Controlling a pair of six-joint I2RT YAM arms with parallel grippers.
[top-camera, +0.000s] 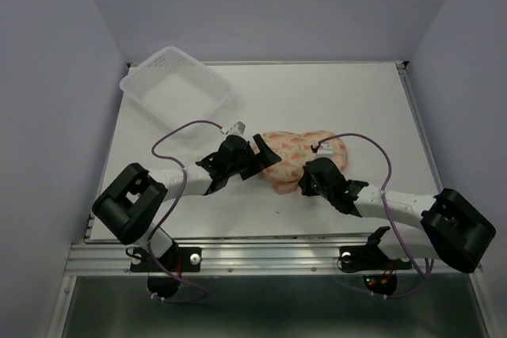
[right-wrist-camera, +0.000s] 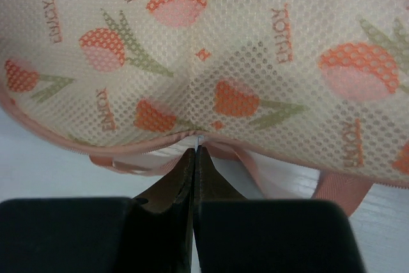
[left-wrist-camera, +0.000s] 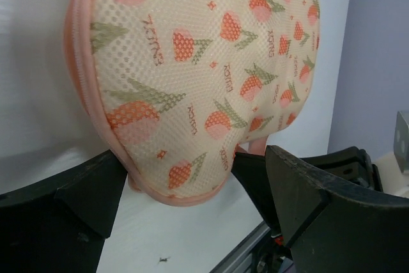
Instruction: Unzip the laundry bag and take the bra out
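right wrist view only: right gripper (right-wrist-camera: 195, 150) clenched on rim of laundry bag (right-wrist-camera: 211, 49); left gripper (left-wrist-camera: 193, 180) released, bag lies left-right.

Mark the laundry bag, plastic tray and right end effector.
laundry bag (top-camera: 295, 150): top external view, mesh upper panel.
plastic tray (top-camera: 178, 89): top external view, bare floor.
right end effector (right-wrist-camera: 195, 149): right wrist view, between closed fingertips.

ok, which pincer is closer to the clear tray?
Left. The left pincer straddles the left end of the laundry bag, the end toward the tray. The right pincer sits at the bag's near rim, farther right and farther from the tray.
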